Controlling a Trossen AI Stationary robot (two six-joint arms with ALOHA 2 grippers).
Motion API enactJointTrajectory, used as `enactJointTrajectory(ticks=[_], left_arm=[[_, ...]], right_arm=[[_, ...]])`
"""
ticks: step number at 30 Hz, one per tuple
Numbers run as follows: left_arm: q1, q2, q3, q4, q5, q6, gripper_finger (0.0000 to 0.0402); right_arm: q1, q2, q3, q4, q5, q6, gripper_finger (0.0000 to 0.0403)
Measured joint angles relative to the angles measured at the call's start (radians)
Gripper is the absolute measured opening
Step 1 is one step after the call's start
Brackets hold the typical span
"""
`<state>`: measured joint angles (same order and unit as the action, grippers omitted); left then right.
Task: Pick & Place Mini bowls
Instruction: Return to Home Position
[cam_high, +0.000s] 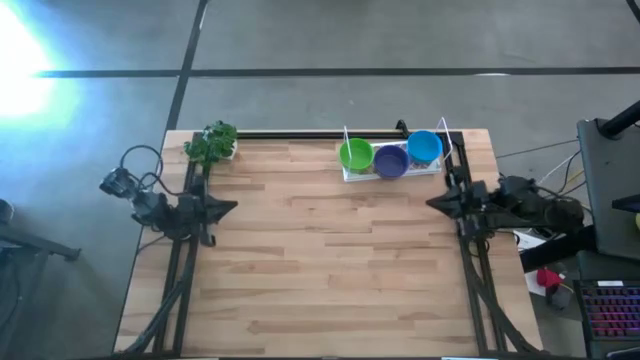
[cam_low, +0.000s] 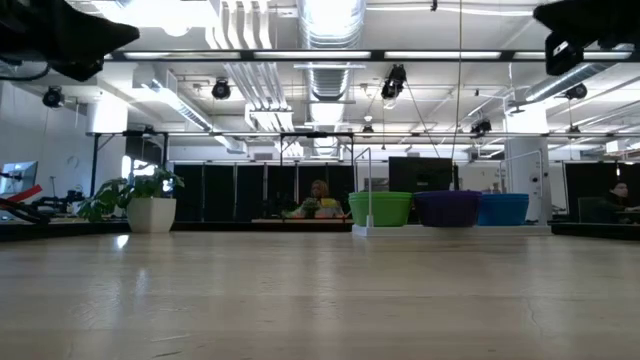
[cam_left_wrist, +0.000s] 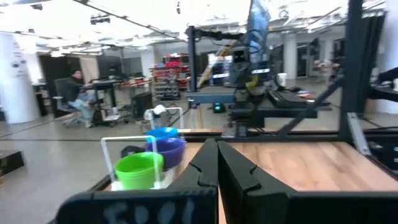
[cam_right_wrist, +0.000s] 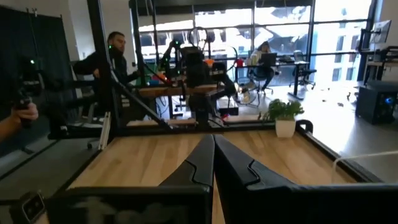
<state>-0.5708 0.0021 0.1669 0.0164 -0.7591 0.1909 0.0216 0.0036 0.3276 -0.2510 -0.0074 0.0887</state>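
From above, the left gripper (cam_high: 232, 208) lies at the table's (cam_high: 330, 270) left edge with its tip turned inward. The right gripper (cam_high: 432, 201) lies opposite it at the right edge. Both are well apart from the bowls and hold nothing. At the far edge, right of centre, a white rack (cam_high: 352, 176) carries the green bowl (cam_high: 355, 155), the purple bowl (cam_high: 389, 160) and the blue bowl (cam_high: 424, 147) in a row, each touching the next. Whether more bowls nest under them cannot be told here. A plant (cam_high: 212, 143) stands at the far left corner.

At table height, the green bowl (cam_low: 380, 208), purple bowl (cam_low: 447, 208) and blue bowl (cam_low: 502, 209) sit side by side on the rack (cam_low: 362, 231). The plant (cam_low: 150, 200) stands far to their left. Only dark parts of the arms show in the top corners.

In the left wrist view, the left gripper (cam_left_wrist: 217, 142) has its fingers (cam_left_wrist: 202, 171) pressed together on nothing. Beyond it are the green bowl (cam_left_wrist: 140, 169), purple bowl (cam_left_wrist: 166, 151) and blue bowl (cam_left_wrist: 161, 132). A person (cam_left_wrist: 78, 93) sits in the room behind.

In the right wrist view, the right gripper (cam_right_wrist: 213, 137) is likewise clenched and empty, with the plant (cam_right_wrist: 283, 115) across the table.
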Motion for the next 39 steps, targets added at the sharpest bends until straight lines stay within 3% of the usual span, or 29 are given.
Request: enactJointTrajectory(ticks=[11, 19, 26, 34, 39], left_arm=[[0.000, 0.000, -0.157, 0.187, 0.045, 0.000, 0.0000], [0.000, 0.000, -0.158, 0.165, 0.080, -0.020, 0.0000], [0.000, 0.000, -0.159, 0.082, 0.166, 0.002, 0.0000], [0.000, 0.003, -0.159, 0.046, 0.319, -0.025, 0.0000], [0.000, 0.003, -0.159, 0.042, 0.315, 0.005, 0.0000]], right_arm=[[0.000, -0.002, -0.172, 0.093, 0.000, 0.015, 0.0008], [0.000, -0.002, -0.248, 0.134, 0.000, -0.014, 0.0008], [0.000, 0.005, -0.314, 0.258, -0.013, -0.050, 0.0008], [0.000, 0.005, -0.317, 0.260, -0.020, -0.117, 0.0008], [0.000, 0.006, -0.317, 0.259, -0.020, -0.118, 0.0008]])
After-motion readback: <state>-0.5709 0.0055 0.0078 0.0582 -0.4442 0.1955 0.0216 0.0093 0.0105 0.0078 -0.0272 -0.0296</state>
